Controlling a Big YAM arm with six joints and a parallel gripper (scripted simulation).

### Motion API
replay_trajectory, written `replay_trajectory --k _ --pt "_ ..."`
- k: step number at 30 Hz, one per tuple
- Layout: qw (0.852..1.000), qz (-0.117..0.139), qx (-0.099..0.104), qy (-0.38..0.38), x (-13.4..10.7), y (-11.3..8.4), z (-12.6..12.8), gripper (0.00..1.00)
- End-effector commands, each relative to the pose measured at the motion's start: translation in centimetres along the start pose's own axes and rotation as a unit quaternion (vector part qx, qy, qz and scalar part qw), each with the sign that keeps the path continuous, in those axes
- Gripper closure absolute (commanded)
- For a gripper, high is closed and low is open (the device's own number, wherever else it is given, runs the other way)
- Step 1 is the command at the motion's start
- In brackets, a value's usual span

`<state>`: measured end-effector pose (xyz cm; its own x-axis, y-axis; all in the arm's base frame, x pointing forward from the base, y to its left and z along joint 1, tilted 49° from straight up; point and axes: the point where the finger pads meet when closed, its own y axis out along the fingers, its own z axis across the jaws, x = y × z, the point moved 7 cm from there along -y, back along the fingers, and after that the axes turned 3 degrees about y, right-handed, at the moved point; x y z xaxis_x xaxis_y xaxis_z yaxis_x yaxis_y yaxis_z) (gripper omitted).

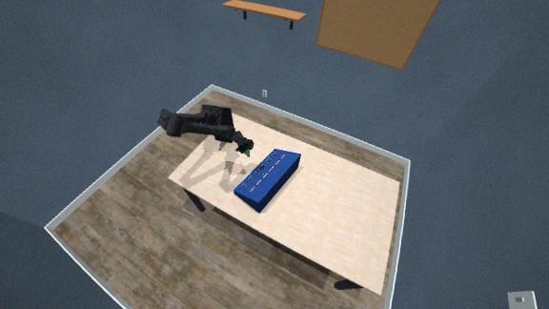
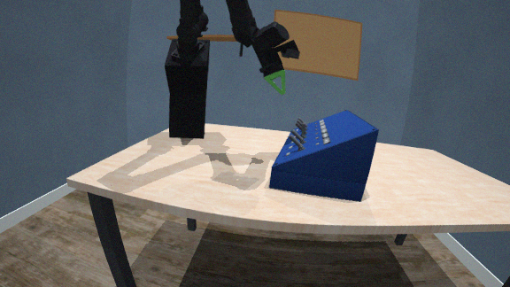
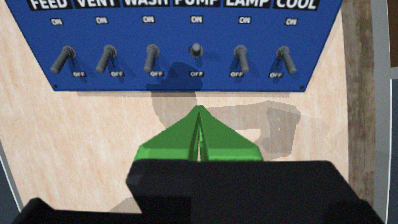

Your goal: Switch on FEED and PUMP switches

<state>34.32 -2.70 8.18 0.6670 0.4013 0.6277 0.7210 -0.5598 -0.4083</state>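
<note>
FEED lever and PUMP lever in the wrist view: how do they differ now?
The FEED lever slants down-left toward its OFF mark; the PUMP lever points almost straight at the camera, away from OFF. FEED sits at the console's left end, PUMP in line with the shut pincer. Both are grey.

Hand (image 3: pixel 199 131) shut, empty, seemingly tilted downward.
</note>
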Motion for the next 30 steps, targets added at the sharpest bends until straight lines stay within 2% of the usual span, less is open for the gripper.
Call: replay_trajectory --k 1,4,8,10,13,16,20,23,25,27,28,30 --pt "1.0 -0.005 0.008 0.007 0.2 -0.9 0.4 1.0" --pt "1.0 0.007 0.007 0.004 -0.3 -0.3 0.5 1.0" --pt "1.0 -0.006 0.01 0.011 0.9 -0.2 2.0 1.0" --pt "1.0 -0.006 0.01 0.011 0.9 -0.2 2.0 1.0" --pt "1.0 -0.004 0.013 0.017 1.1 0.2 5.1 1.0" --pt "1.0 0.001 0.017 0.018 0.7 0.3 9.9 1.0" --pt "1.0 -0.001 0.016 0.017 -1.3 -0.1 16.8 1.0" --pt "1.0 -0.006 0.013 0.016 -3.1 -0.6 20.5 1.0" --pt "1.0 -0.01 0.012 0.015 -3.9 -0.8 22.0 1.0" --pt "1.0 -0.01 0.012 0.015 -3.9 -0.8 22.0 1.0" --pt "1.0 -0.002 -0.001 0.028 -4.0 -0.3 20.8 1.0" --pt "0.999 -0.007 -0.001 0.035 -3.5 -0.1 21.5 1.0"
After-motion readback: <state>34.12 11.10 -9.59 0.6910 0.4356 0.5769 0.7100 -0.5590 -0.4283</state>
